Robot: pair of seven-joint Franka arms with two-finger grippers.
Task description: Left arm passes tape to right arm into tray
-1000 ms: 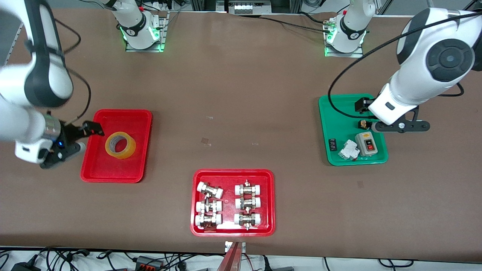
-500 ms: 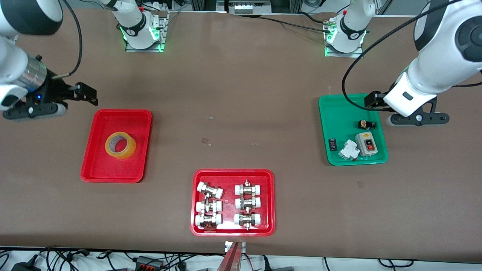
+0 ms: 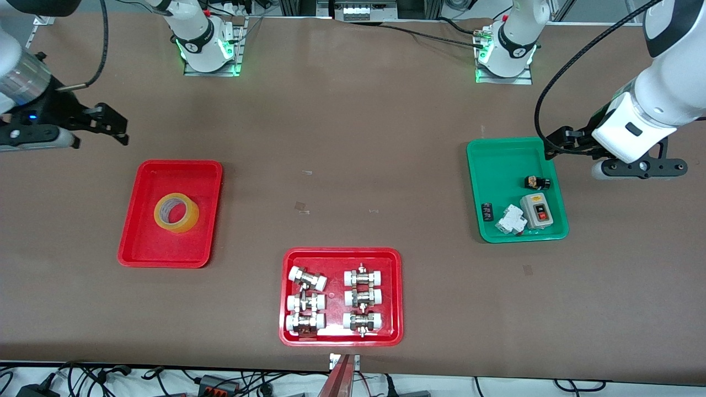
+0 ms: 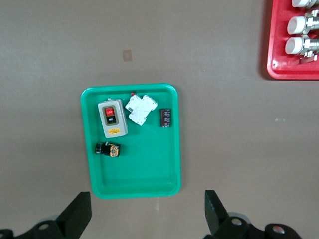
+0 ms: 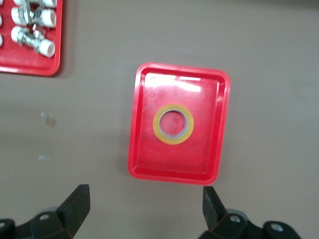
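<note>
Front view: tape roll (image 3: 176, 213) lies flat in the plain red tray (image 3: 132, 242) at the right arm's end of the table, hole up, roughly centred and clear of the rim. I'd call the placement done. Right gripper (image 3: 113, 125) is up over bare table beside that tray, fingers spread, carrying nothing; judging by that, it's released and clear. Left gripper (image 3: 557, 141) hangs over the edge of the green tray (image 3: 499, 234) at the left arm's end, also spread and empty. That tray holds a push-button switch box (image 3: 536, 210), a white breaker (image 3: 509, 219), a small black part (image 3: 486, 212) and a small black-and-orange part (image 3: 536, 182). Second red tray (image 3: 341, 339), nearest the camera, holds six white-capped metal fittings (image 3: 334, 301) in two columns.

Left wrist view: fingers (image 4: 76, 215) wide apart, nothing between them. Green tray (image 4: 144, 174) sits straight below, contents bunched at one end. Nothing task-related is in reach, so this arm is likely just parked.

Right wrist view: fingers (image 5: 75, 206) wide apart, empty. Camera looks straight down on the red tray (image 5: 149, 159) with the tape (image 5: 173, 123) mid-tray, ring face up. Corner of the fittings tray (image 5: 30, 67) shows at the frame edge.
</note>
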